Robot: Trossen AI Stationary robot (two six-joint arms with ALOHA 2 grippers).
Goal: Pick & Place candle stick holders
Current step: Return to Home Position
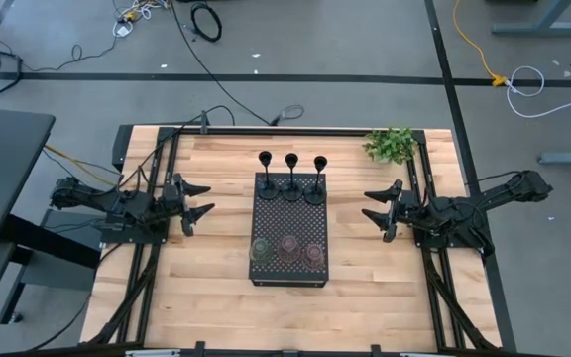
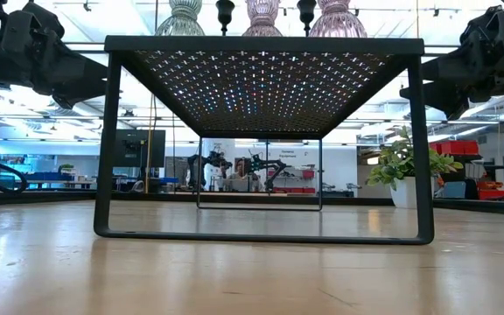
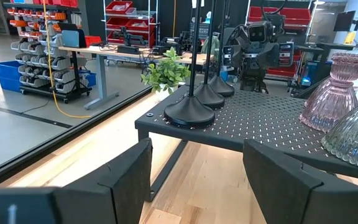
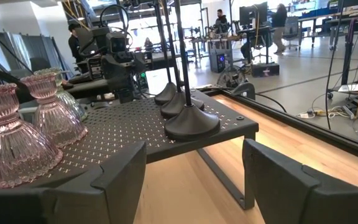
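Observation:
Three slim black candle stick holders (image 1: 291, 178) stand by their round bases in a row on the far part of the black perforated tray (image 1: 289, 223). An olive-green holder (image 1: 263, 249) and two pinkish glass holders (image 1: 302, 251) stand on its near part. My left gripper (image 1: 200, 199) is open and empty, left of the tray. My right gripper (image 1: 379, 202) is open and empty, right of the tray. Both face the tray.
A small leafy green plant (image 1: 392, 145) stands at the table's far right corner. The tray stands on thin legs (image 2: 107, 149) above the wooden table top (image 1: 216, 288). People show in the room beyond the table in the right wrist view (image 4: 74, 43).

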